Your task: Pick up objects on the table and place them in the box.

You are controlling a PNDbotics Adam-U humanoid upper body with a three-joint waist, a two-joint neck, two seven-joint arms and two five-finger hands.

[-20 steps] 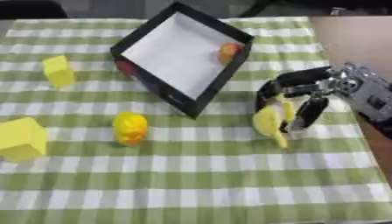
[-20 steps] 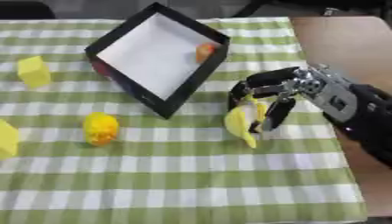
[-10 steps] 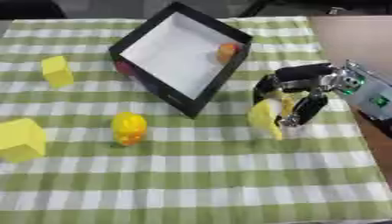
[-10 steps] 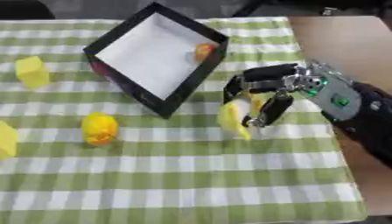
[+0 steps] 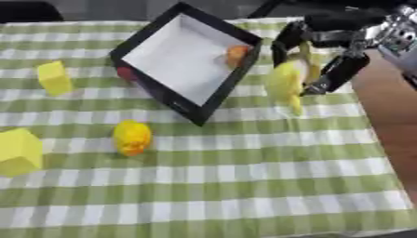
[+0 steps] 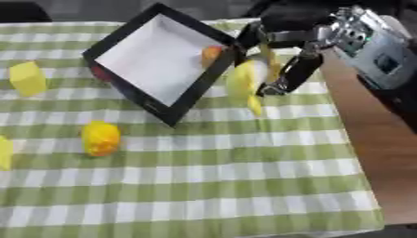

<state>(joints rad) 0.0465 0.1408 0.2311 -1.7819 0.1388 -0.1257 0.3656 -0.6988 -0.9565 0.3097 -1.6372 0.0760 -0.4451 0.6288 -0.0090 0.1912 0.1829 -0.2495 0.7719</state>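
Done: one orange item (image 5: 237, 54) already in box (image 5: 181, 95), against its far-right wall; a reddish bit (image 5: 124, 73) shows at box's left wall, can't tell if in or out.
In hand: yellow banana-like piece (image 5: 284, 85), off the cloth (image 5: 244, 186), just beside box's right rim, not yet over the opening.
Left: small yellow block (image 5: 54, 78) left of box; big yellow block (image 5: 18, 150) at left edge; yellow duck-like toy (image 5: 132, 136) in front of box. All 3 on cloth, well apart from hand.
Right hand (image 6: 281, 49): fingers curled round the piece's upper part; one dark finger (image 5: 335, 75) runs down its right side, others over the top. Lower tip hangs free below fingers.
Left hand: not seen in either view.
Progress: early-mid, I'd judge; 1 in, 1 carried, 3 to go.
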